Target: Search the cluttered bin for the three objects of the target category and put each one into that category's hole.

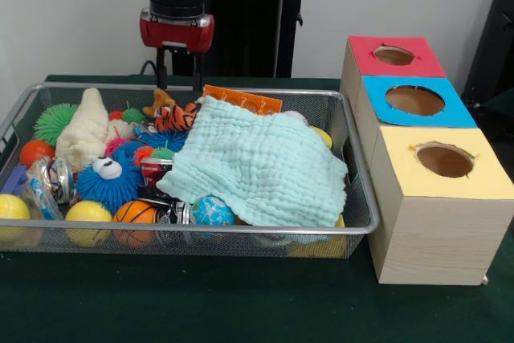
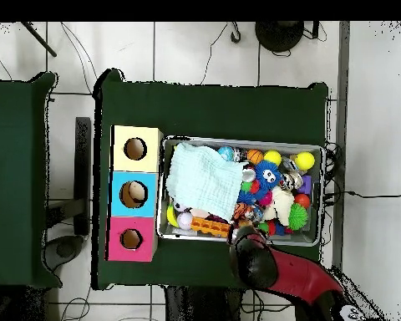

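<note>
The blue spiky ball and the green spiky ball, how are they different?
The blue spiky ball has big googly eyes; the green spiky ball shows none. The blue one looks bigger and sits amid the toys, while the green one sits in the bin's far corner beside the cream cloth. Both are round, rubbery and spiky.

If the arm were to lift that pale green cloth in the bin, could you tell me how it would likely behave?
The pale green cloth is draped and rumpled over the toys, so it would probably hang limp and sag. It looks thin and light. Lying across much of the bin, it might drag small toys as it lifts.
</note>
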Tool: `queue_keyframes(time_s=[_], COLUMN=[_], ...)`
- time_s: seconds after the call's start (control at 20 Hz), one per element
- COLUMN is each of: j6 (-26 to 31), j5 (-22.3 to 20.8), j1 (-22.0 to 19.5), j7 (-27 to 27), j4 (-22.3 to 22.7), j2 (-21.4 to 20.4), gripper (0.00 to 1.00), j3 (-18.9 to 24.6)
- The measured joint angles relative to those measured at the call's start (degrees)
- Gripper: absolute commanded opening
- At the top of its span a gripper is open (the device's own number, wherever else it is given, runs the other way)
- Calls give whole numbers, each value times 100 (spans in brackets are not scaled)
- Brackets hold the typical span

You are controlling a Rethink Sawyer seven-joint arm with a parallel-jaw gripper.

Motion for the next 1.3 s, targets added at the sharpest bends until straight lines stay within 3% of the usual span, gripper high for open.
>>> queue_keyframes(time_s=[0.95, 1.3], j6=[-6, -337], j5=[-15, 12], j1=[571, 862], j7=[0, 2], j4=[-2, -1], j2=[111, 290], gripper=[100, 100], j3=[169, 217])
